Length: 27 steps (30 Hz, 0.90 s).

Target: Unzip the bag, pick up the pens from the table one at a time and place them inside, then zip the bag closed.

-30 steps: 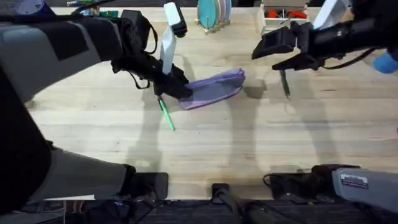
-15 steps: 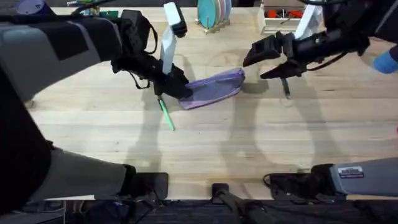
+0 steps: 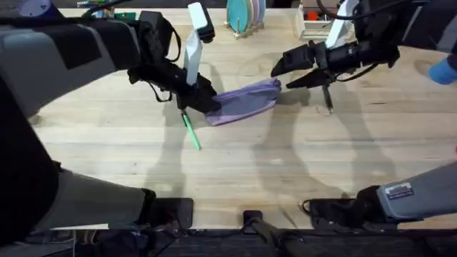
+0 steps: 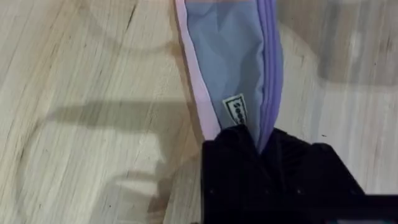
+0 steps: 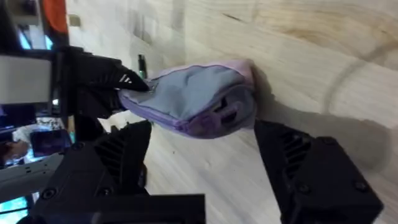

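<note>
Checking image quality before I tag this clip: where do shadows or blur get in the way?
Overhead: the left arm looms large and blurred; soft arm shadows cross the table without hiding the bag. Left wrist: a dark shadow band lies on the wood beside the bag. Right wrist: the background behind the bag is out of focus.

My overhead camera looks down and forward over the whole bench [image 3: 285, 164] from above my bases. My left wrist camera sits close over the bag [image 4: 233, 59]. My right wrist camera views it from farther off. All three share the bag [image 3: 246, 100].
</note>
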Each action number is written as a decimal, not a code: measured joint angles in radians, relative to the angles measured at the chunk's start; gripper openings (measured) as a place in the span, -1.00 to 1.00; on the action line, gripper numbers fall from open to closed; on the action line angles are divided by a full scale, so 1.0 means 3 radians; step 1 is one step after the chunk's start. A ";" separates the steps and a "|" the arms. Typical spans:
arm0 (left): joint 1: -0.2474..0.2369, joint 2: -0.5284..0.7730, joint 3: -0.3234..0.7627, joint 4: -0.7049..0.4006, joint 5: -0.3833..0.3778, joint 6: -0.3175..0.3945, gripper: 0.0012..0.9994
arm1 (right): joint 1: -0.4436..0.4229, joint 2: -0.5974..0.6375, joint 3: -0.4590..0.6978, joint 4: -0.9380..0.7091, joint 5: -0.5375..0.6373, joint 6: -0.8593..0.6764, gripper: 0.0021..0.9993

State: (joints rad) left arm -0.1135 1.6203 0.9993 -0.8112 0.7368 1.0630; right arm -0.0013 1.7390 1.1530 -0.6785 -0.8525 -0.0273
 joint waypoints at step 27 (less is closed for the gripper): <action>0.0000 0.0000 0.0000 0.0000 0.0000 0.0000 -0.92 | 0.0219 -0.0001 0.0008 -0.0020 -0.0105 -0.0011 0.99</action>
State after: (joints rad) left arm -0.1135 1.6203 0.9993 -0.8112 0.7368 1.0630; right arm 0.0645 1.7386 1.1553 -0.6845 -0.8839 -0.0307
